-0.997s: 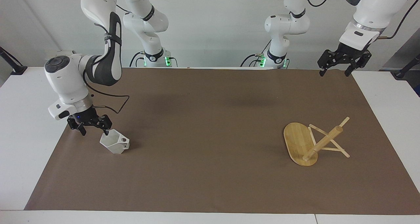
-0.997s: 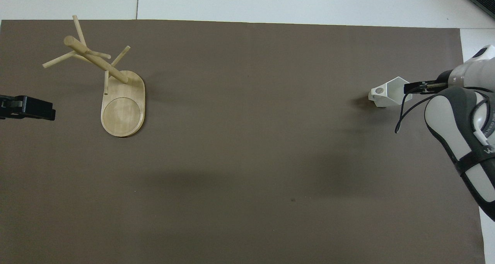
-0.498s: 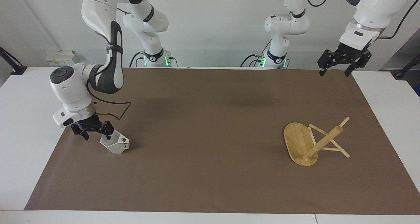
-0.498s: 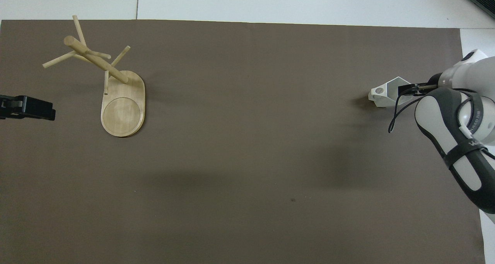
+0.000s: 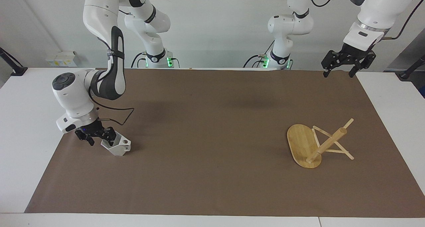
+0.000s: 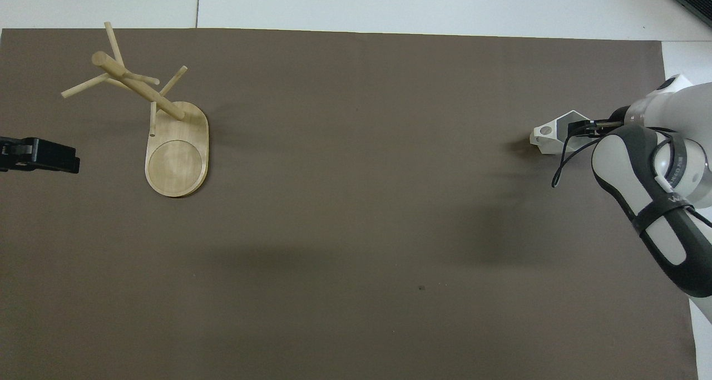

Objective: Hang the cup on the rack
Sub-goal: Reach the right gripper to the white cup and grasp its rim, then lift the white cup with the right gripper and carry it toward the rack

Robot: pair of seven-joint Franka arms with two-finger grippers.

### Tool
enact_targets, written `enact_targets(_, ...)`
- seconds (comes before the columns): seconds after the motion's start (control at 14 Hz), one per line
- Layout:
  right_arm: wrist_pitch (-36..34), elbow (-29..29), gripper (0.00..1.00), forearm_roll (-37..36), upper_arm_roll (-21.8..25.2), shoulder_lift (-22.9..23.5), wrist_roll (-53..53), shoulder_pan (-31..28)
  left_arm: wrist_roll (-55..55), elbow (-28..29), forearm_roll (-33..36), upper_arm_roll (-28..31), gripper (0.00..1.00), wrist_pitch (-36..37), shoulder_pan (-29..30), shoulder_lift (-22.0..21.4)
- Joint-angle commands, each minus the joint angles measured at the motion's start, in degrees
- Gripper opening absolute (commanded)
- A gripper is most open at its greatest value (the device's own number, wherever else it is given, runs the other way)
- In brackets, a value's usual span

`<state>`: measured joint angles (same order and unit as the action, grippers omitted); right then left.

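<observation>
Cup (image 5: pixel 117 145) sits between the right hand's (image 5: pixel 99 140) part-open fingers, grip unclear.

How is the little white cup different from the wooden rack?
The cup is white with flat, angular sides; the rack is light wood, made of a flat oval base, a round post and thin pegs. The cup is smaller than the rack. The cup sits at the right arm's end of the table with the right gripper at its rim; the rack is at the left arm's end, with nothing touching it. Both rest on the brown mat.
</observation>
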<state>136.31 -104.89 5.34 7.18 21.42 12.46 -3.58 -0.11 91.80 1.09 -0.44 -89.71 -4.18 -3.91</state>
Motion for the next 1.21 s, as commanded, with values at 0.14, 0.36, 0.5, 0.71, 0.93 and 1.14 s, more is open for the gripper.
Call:
enact_targets(0.14, -3.3, 1.5, 0.71, 1.0, -0.8, -0.5, 0.6, -0.6, 0.0, 0.7, -0.3, 0.4, 1.00, -0.6, -0.5, -0.9)
enact_targets(0.36, -4.0, 1.6, 0.60, 3.1, -0.9, -0.8, 0.8, -0.6, -0.1, 0.7, -0.3, 0.4, 1.00, -0.6, -0.5, -0.9)
enact_targets(0.5, -5.1, 2.4, 0.49, 3.4, -0.9, -0.9, 0.8, -0.3, -0.1, 0.7, -0.3, 0.4, 1.00, -0.6, -0.5, -0.9)
enact_targets(0.71, -5.2, 2.6, 0.31, 3.4, -0.9, -0.9, 0.9, -0.3, 0.0, 0.7, -0.3, 0.4, 1.00, -0.6, -0.5, -0.9)
enact_targets(0.93, -5.3, 2.8, 0.00, 3.4, -0.9, -0.9, 1.0, -0.1, 0.0, 0.7, -0.3, 0.4, 1.00, -0.5, -0.5, -0.9)
enact_targets(1.14, -5.2, 2.8, 0.00, 3.4, -0.9, -0.9, 0.9, -0.1, -0.1, 0.9, -0.3, 0.3, 1.00, -0.6, -0.5, -0.9)
